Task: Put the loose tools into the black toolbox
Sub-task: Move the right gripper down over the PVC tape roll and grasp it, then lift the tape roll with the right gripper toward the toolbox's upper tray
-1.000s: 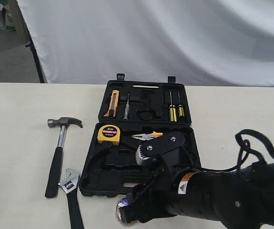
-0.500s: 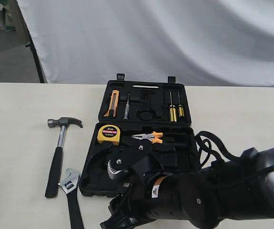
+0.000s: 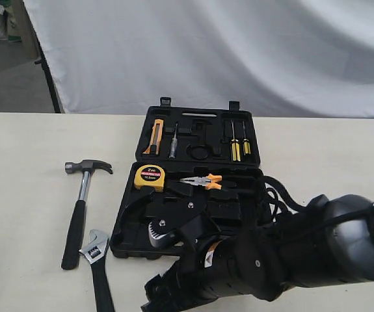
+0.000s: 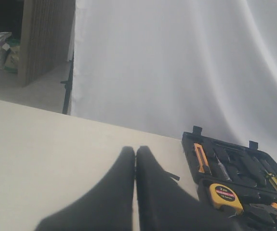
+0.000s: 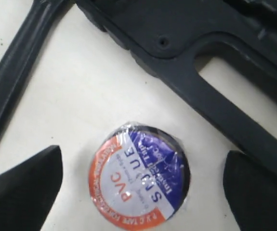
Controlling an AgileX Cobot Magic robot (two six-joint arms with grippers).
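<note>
The dark tape roll [image 5: 138, 178] lies flat on the table, label up, between the wide-apart fingers of my open right gripper [image 5: 141, 161]; neither finger touches it. The black toolbox [image 3: 123, 242] lies open, and its slot handle [image 5: 215, 96] is just beyond the roll. In the exterior view my right arm [image 3: 271, 260] hides the roll. The claw hammer [image 3: 81, 198] and the adjustable wrench [image 3: 95, 250] lie on the table left of the toolbox. My left gripper [image 4: 136, 150] is shut and empty above bare table, with the toolbox [image 4: 189, 142] off to its side.
A yellow tape measure [image 3: 149, 177] and orange-handled pliers [image 3: 203, 182] sit in the toolbox base, a knife and screwdrivers in its lid [image 3: 196, 133]. The wrench handle [image 5: 18, 67] runs close beside the roll. A white sheet hangs behind the table.
My right arm has swung left and down across the toolbox's front. The tape roll, which showed under the arm a second ago, is now covered in the exterior view.
</note>
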